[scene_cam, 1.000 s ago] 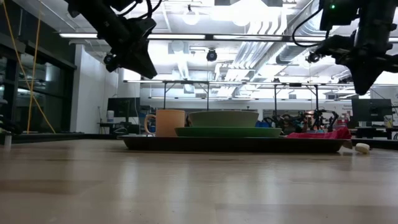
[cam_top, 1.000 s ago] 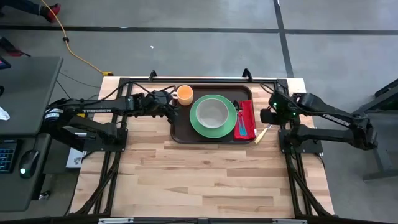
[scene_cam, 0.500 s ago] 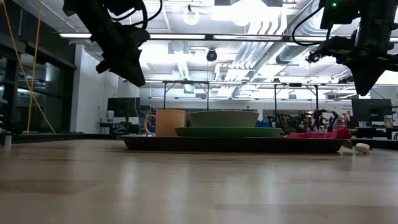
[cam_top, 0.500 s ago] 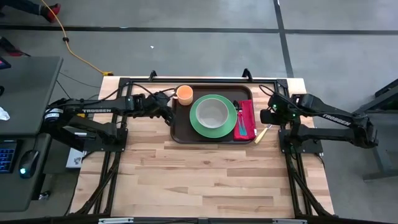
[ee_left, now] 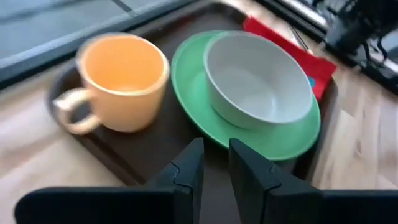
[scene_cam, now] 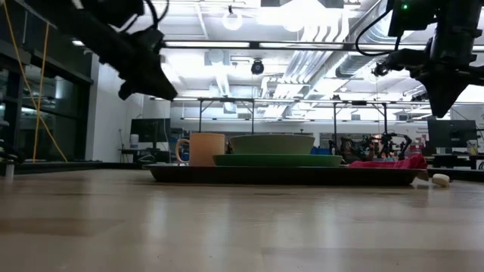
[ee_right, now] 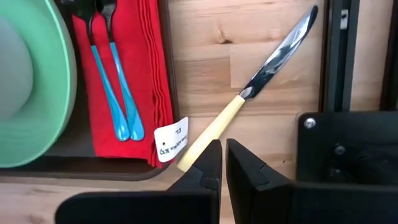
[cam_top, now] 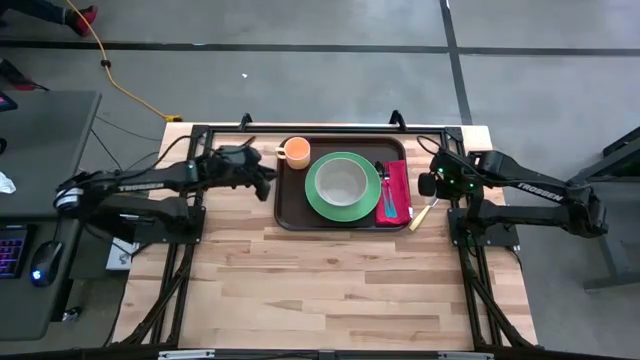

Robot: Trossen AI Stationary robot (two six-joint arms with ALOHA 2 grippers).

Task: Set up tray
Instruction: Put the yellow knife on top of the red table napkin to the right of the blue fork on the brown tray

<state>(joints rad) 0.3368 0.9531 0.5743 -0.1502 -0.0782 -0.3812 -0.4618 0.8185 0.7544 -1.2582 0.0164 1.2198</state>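
The dark brown tray [cam_top: 293,205] lies on the wooden table at the far middle. On it stand an orange mug [cam_top: 295,152] and a green plate [cam_top: 322,200] carrying a pale bowl [cam_top: 343,180]. A red napkin [cam_top: 400,195] with blue-handled cutlery [ee_right: 115,93] on top lies there too. A knife [cam_top: 423,213] with a cream handle lies flat on the table just right of the tray. My left gripper [cam_top: 268,182] hangs part open and empty left of the tray, above the table. My right gripper [cam_top: 428,186] hangs shut and empty over the knife.
Black frame rails [cam_top: 320,130] run along the table's far edge and down both sides. The arm bases stand at the far left and far right. The near half of the table [cam_top: 330,290] is bare wood. A white tag [ee_right: 171,138] sticks out from the napkin.
My left gripper has drawn back from the orange mug toward the table's left edge and now hangs left of the tray. The mug stays where it was on the tray.
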